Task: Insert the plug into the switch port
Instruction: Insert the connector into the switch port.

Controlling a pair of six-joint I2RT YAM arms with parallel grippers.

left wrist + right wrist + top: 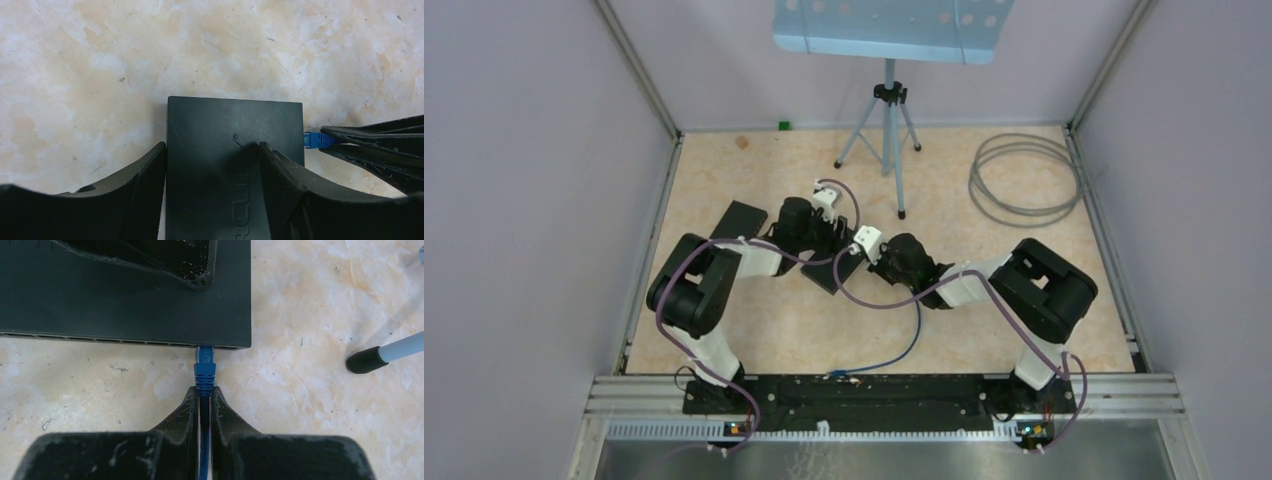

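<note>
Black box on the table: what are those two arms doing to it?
The left pincer, jaws open, sits over the black switch, one finger on its top, apparently steadying it. The right pincer is shut on the blue plug, with its tip at the switch's side edge near a corner. Whether it is fully seated cannot be told.

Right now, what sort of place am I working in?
Probably a lab robot test cell, not a real network room: plain walls and metal rails box in a marbled tabletop, a tripod holds a perforated blue panel, and a loose coil of grey cable lies nearby.
</note>
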